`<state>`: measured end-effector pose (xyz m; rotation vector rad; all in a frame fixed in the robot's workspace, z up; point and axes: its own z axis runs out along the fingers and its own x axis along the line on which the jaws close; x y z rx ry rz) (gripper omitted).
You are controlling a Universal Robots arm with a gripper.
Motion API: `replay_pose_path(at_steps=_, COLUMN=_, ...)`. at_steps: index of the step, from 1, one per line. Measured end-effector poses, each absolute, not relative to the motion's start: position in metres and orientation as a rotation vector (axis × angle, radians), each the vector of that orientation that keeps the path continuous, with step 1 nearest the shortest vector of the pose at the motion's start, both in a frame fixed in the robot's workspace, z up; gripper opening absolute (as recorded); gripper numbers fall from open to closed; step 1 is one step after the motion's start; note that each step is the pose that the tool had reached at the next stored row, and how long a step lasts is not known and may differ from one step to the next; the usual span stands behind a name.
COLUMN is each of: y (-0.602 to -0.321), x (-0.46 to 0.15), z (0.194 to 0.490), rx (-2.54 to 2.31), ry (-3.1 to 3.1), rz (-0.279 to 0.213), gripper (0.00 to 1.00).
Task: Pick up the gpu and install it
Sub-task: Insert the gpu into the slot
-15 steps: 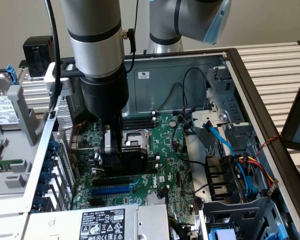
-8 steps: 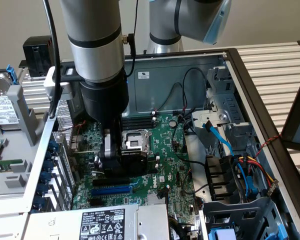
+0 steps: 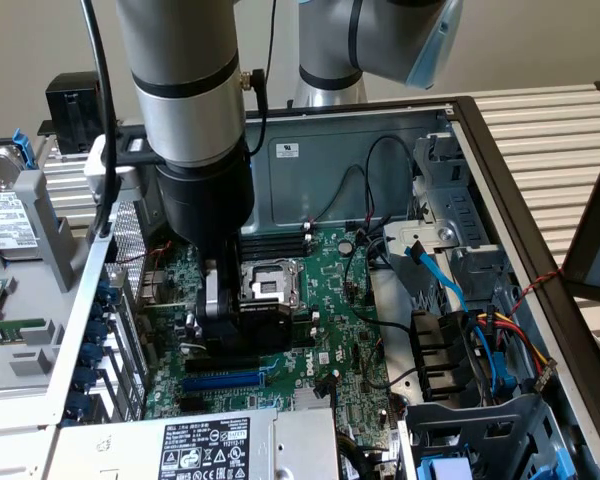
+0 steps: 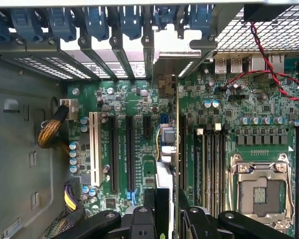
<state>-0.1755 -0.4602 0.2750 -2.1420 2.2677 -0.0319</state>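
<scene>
My gripper (image 3: pixel 242 318) reaches down into the open computer case and is shut on the gpu (image 3: pixel 265 322), whose black shroud shows just above the green motherboard (image 3: pixel 330 340). In the wrist view the gpu (image 4: pixel 176 144) is seen edge-on as a thin upright card between my black fingers (image 4: pixel 149 199). Its silver end bracket (image 4: pixel 165 82) points at the rear slot openings (image 4: pixel 139 57). The card stands over the long black expansion slots (image 4: pixel 129 149), close to the board. I cannot tell whether it is seated in a slot.
The CPU socket (image 3: pixel 265 280) and black memory sticks (image 3: pixel 280 240) lie just beyond the card. A power supply (image 3: pixel 200 445) sits at the near edge. A drive cage with blue and coloured cables (image 3: pixel 460 330) fills the exterior view's right. A hard drive (image 3: pixel 5 215) rests outside the case.
</scene>
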Motion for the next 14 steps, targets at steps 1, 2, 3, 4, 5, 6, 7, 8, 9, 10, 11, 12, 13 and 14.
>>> replay_pose_path(at_steps=1, y=-0.4602, x=-0.1759, z=0.2749, rx=-2.142, ry=2.268, rz=-0.032, gripper=0.27)
replay_pose_path(at_steps=2, y=-0.4602, x=-0.1763, z=0.2748, rx=-2.142, ry=2.268, rz=-0.032, gripper=0.27)
replay_pose_path(at_steps=3, y=-0.4602, x=-0.1766, z=0.2741, rx=-2.142, ry=2.267, rz=-0.032, gripper=0.27)
replay_pose_path(at_steps=4, y=-0.4602, x=-0.1769, z=0.2732, rx=-2.142, ry=2.268, rz=-0.032, gripper=0.27)
replay_pose_path(at_steps=5, y=-0.4602, x=-0.1771, z=0.2723, rx=-2.142, ry=2.268, rz=-0.032, gripper=0.27)
replay_pose_path(at_steps=6, y=-0.4602, x=-0.1776, z=0.2713, rx=-2.142, ry=2.268, rz=-0.032, gripper=0.27)
replay_pose_path(at_steps=7, y=-0.4602, x=-0.1782, z=0.2702, rx=-2.142, ry=2.268, rz=-0.032, gripper=0.27)
replay_pose_path(at_steps=8, y=-0.4602, x=-0.1788, z=0.2697, rx=-2.142, ry=2.268, rz=-0.032, gripper=0.27)
replay_pose_path(at_steps=9, y=-0.4602, x=-0.1791, z=0.2696, rx=-2.142, ry=2.268, rz=-0.032, gripper=0.27)
replay_pose_path(at_steps=10, y=-0.4601, x=-0.1793, z=0.2696, rx=-2.143, ry=2.268, rz=-0.032, gripper=0.27)
replay_pose_path(at_steps=11, y=-0.4601, x=-0.1795, z=0.2695, rx=-2.143, ry=2.268, rz=-0.032, gripper=0.27)
replay_pose_path(at_steps=12, y=-0.4601, x=-0.1797, z=0.2692, rx=-2.142, ry=2.268, rz=-0.032, gripper=0.27)
replay_pose_path(at_steps=13, y=-0.4600, x=-0.1798, z=0.2688, rx=-2.142, ry=2.267, rz=-0.032, gripper=0.27)
replay_pose_path(at_steps=14, y=-0.4600, x=-0.1800, z=0.2686, rx=-2.142, ry=2.268, rz=-0.032, gripper=0.27)
